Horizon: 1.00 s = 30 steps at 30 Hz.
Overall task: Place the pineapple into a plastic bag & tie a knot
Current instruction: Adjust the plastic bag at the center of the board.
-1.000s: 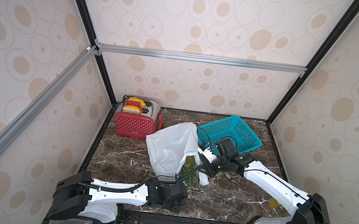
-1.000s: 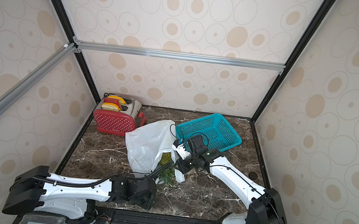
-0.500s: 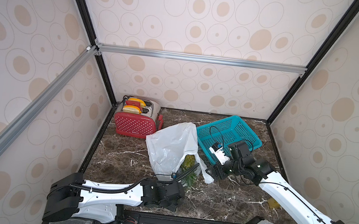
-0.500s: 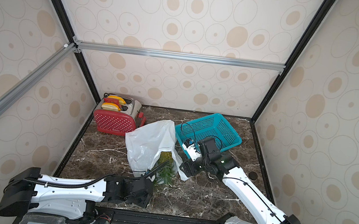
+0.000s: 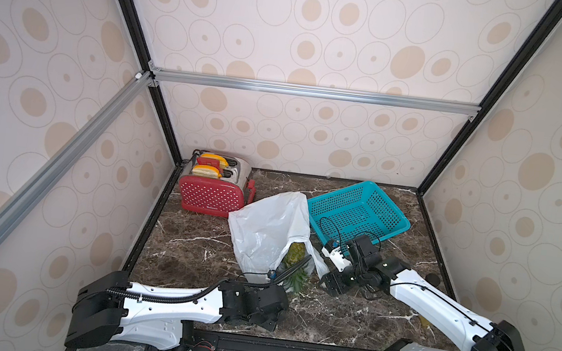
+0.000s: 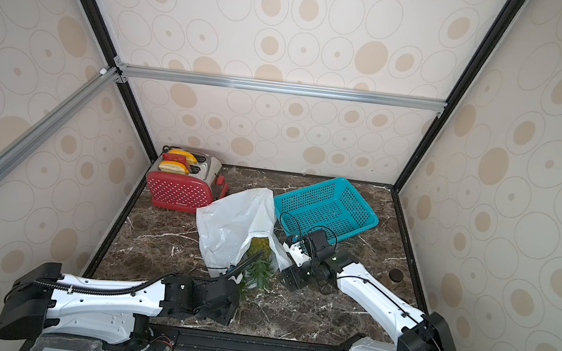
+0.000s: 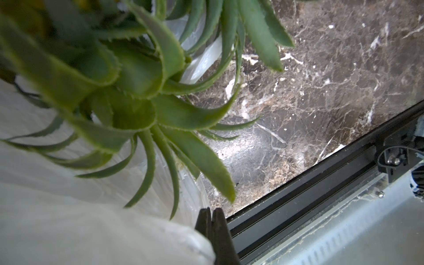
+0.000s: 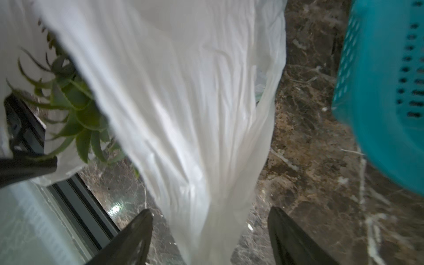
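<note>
The plastic bag lies on the marble tabletop beside the teal mesh basket. The pineapple sits in its mouth, crown sticking out. The right gripper stands open astride a bag strip; the left gripper is closed at the bag's edge.

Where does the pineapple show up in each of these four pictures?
Top view: pineapple near centre, at the plastic bag mouth.
Top view: pineapple there too.
Left wrist: pineapple leaves, close up.
Right wrist: pineapple leaves beside the bag.
Shared landmark: plastic bag.
</note>
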Available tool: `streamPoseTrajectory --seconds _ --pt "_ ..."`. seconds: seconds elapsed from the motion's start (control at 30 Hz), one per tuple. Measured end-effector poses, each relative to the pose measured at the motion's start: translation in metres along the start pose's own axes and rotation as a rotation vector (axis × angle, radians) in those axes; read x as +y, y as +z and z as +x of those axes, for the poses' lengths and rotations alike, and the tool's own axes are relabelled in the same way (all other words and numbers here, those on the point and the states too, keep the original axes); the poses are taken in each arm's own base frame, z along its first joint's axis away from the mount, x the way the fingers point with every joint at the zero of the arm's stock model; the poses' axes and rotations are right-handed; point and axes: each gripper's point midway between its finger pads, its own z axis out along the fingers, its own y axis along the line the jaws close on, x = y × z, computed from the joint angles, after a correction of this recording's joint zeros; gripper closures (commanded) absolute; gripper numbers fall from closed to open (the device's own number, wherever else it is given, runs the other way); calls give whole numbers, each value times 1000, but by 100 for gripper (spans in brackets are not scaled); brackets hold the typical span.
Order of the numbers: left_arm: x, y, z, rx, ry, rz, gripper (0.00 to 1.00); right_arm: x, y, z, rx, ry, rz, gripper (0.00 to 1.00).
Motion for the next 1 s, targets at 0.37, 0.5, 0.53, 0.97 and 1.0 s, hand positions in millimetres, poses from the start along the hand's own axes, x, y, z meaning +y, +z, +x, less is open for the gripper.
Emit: streamPoseTrajectory --seconds 0.37,0.5,0.53,0.97,1.0 --pt "9 -25 -12 -61 2 -34 100 5 -3 -18 -65 11 -23 100" --pt "0 -72 -47 -174 -19 -20 100 20 -50 -53 -183 -44 -32 100" --pt "-2 -86 -58 -208 -26 -13 100 24 -63 -63 -215 -62 -33 100" --pt "5 -305 -197 -758 -73 -35 100 48 -202 -201 -538 -226 -11 100" --pt "8 -315 -203 -782 -66 -54 100 48 -207 -208 -547 -232 -11 100"
